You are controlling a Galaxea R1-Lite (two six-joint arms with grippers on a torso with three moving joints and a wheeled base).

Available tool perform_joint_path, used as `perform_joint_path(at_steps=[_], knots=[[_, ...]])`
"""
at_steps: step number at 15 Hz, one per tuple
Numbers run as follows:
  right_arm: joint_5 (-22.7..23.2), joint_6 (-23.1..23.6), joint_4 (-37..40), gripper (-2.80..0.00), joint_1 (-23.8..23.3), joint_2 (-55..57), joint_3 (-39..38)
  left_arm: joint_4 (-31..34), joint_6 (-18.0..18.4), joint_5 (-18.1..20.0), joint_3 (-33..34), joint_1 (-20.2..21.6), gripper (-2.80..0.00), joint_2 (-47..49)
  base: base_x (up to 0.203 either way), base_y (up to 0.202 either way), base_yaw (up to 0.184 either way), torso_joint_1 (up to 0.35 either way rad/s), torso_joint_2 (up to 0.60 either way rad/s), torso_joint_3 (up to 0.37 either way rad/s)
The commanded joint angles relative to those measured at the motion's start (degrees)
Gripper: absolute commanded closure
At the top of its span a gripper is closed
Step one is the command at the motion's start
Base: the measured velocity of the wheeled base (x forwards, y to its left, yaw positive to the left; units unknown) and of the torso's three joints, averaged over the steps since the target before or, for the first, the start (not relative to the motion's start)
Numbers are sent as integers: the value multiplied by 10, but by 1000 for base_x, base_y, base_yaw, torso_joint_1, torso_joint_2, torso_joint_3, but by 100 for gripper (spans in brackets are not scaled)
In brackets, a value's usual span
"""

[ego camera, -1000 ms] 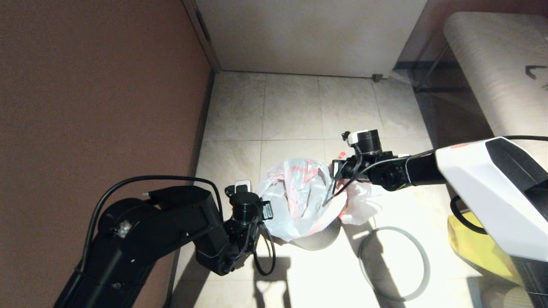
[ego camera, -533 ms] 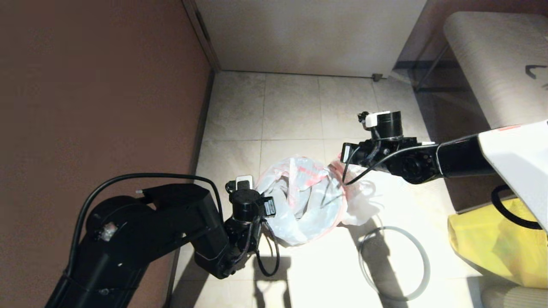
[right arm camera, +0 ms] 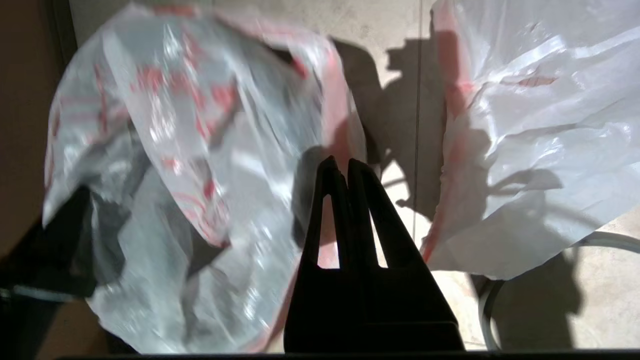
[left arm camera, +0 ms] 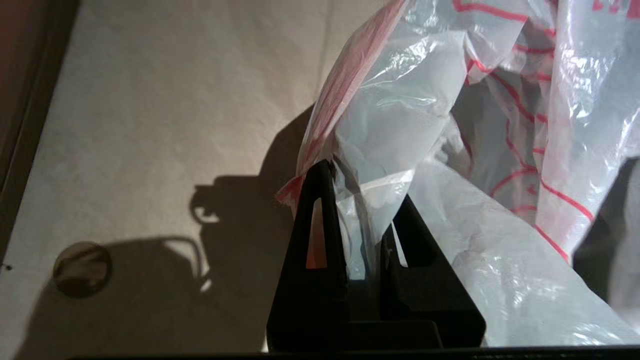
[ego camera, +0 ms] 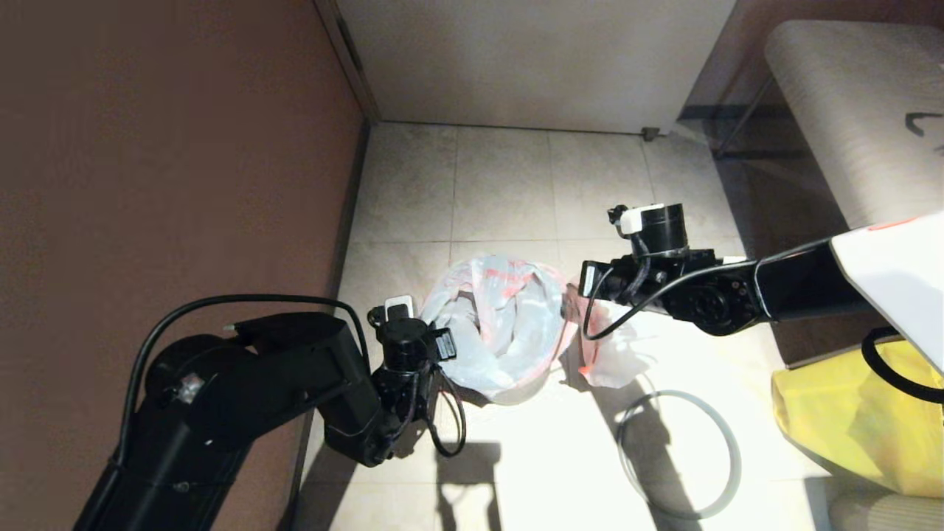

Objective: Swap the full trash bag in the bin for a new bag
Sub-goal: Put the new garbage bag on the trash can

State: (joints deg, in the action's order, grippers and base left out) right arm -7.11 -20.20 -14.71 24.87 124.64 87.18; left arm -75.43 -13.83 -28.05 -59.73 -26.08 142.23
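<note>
The new bag (ego camera: 501, 324), thin white plastic with red print, hangs open and crumpled over the bin between my two arms; the bin is hidden under it. My left gripper (ego camera: 448, 352) is shut on the bag's near left rim, and the plastic (left arm camera: 380, 150) bunches up between its fingers (left arm camera: 320, 215). My right gripper (ego camera: 569, 302) hangs shut above the bag's right rim (right arm camera: 340, 125) with no plastic visible between its fingers. A loose flap of the bag (right arm camera: 530, 150) droops to its right. The full trash bag is out of view.
A thin grey hoop (ego camera: 675, 393) lies flat on the tiles right of the bag. A big yellow bag (ego camera: 863, 420) sits at the far right. A brown wall (ego camera: 169, 184) runs along the left and a padded bench (ego camera: 848, 110) stands at the back right.
My left gripper has pulled the bag's rim leftward and slightly farther away. My right arm rose and drew back right, then came left again to the bag's right rim.
</note>
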Motion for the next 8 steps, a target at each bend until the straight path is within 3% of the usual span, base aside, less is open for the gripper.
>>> perform_joint_path(at_steps=[1,8], knots=[[-14,0,0,0,24,16,-2,-7,-11,0,-25,23,0,20,0,0,0,0,0,0],[-23,2,-1,0,65,13,-41,-27,-13,-2,-12,18,0,-11,0,0,0,0,0,0]])
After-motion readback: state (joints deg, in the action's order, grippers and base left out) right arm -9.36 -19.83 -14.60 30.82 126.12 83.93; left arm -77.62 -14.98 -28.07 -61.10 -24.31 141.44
